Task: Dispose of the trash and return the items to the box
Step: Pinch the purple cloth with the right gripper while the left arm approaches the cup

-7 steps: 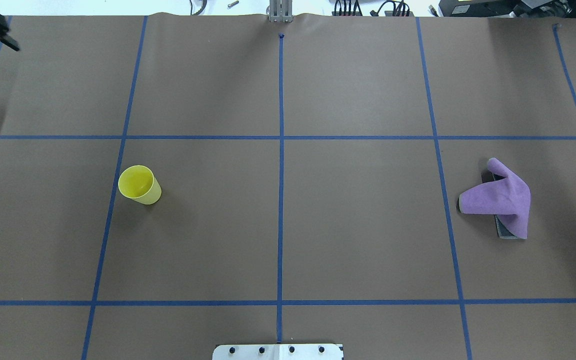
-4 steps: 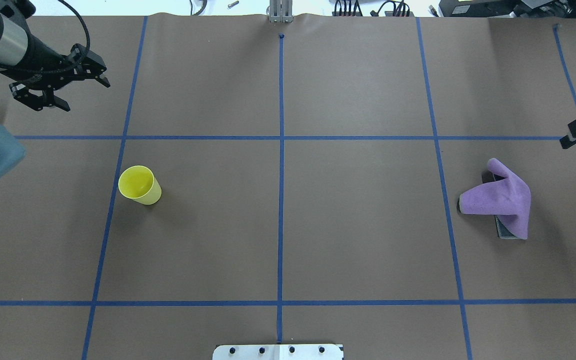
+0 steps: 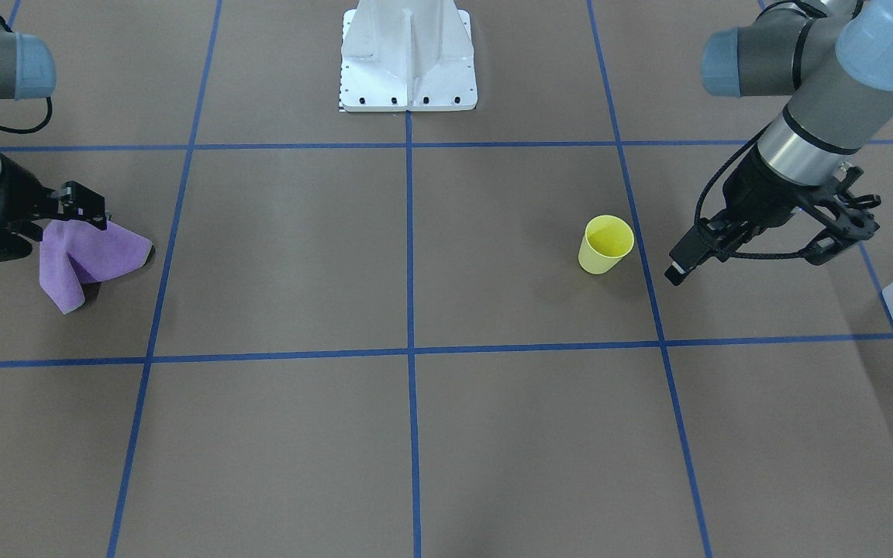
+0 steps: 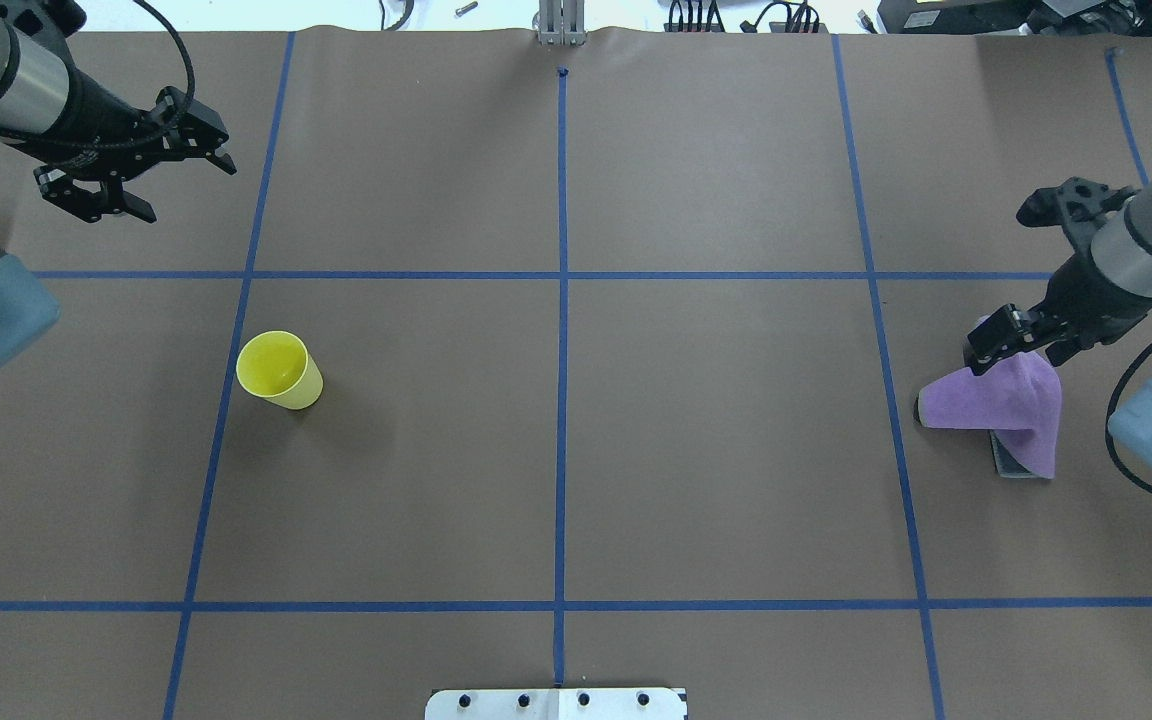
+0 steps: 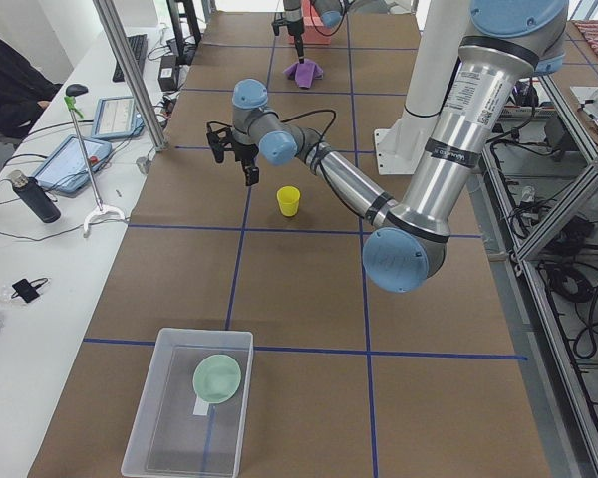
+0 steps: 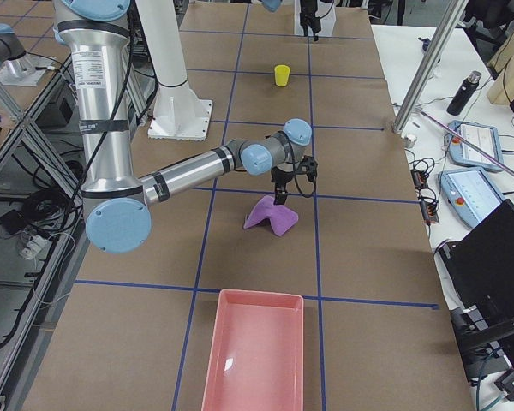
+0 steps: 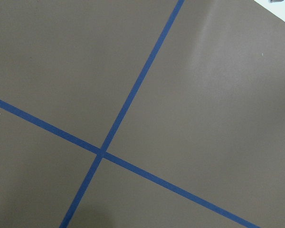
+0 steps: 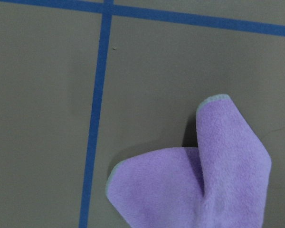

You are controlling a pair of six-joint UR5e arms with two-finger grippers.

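**Ana:** Two arms are out. Which one is sitting closer to the yellow cup?

**Ben:** The left gripper. From it, the cup is lying back toward the robot's base and slightly right, well apart. It is standing upright on the table, mouth up, tapered, empty. The right gripper is hanging far off over a purple cloth. Both grippers' jaws are wide open.

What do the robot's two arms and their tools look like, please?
Both the left arm and right arm are silver-grey metal tubes with rounded pale blue joint caps and small dark lettering on the upright segments. The left tool and right tool are black, built of angular linkages. A thin black cable loops at each wrist.
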